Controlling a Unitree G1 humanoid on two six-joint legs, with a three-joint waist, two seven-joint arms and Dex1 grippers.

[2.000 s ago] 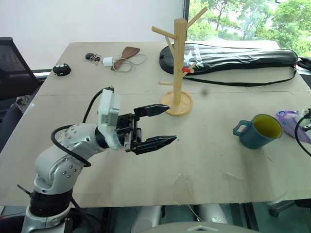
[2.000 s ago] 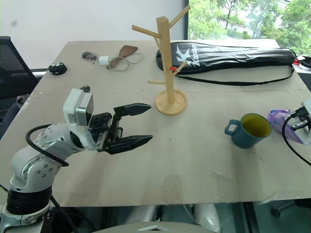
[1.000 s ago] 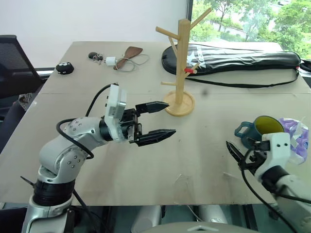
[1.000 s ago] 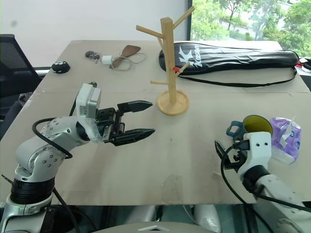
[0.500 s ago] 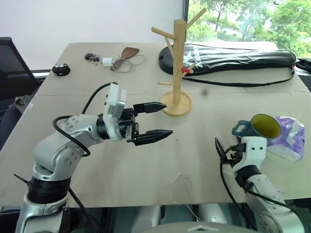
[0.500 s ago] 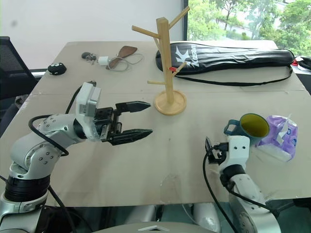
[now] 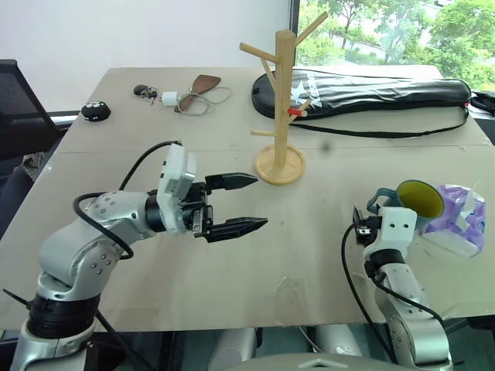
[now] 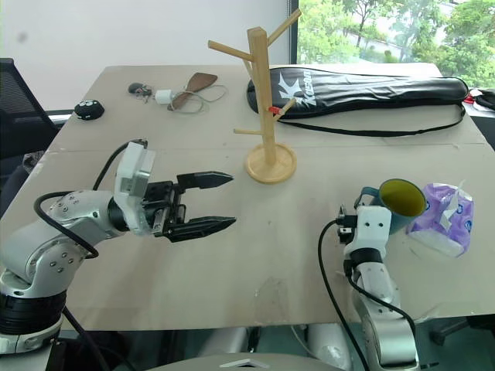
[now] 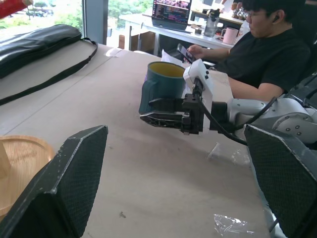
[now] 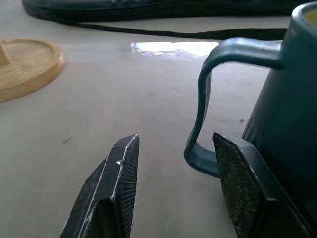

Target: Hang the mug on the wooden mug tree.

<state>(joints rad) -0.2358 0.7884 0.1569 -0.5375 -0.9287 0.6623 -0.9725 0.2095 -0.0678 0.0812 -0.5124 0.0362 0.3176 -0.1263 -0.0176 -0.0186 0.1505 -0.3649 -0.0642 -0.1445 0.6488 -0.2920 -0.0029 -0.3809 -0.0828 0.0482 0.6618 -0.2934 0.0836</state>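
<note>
The right gripper (image 10: 171, 193) sits low at the mug (image 7: 418, 202), its two fingers partly apart with a gap between them; one finger (image 10: 242, 183) lies against the bottom of the loop handle (image 10: 208, 99), the other stands clear on the bare table (image 7: 309, 232). Nothing is gripped yet. The mug stands upright near the table's right edge, just beside a purple-white tissue pack (image 7: 464, 212) and well apart from the wooden mug tree (image 7: 283, 108). The left gripper (image 7: 240, 202) hangs wide open over the table's middle, empty.

The risk, as I judge it: closing from here, one finger could push the handle sideways and spin the mug, or pinch only the handle's lower curve, a weak hold that may slip on lifting.
</note>
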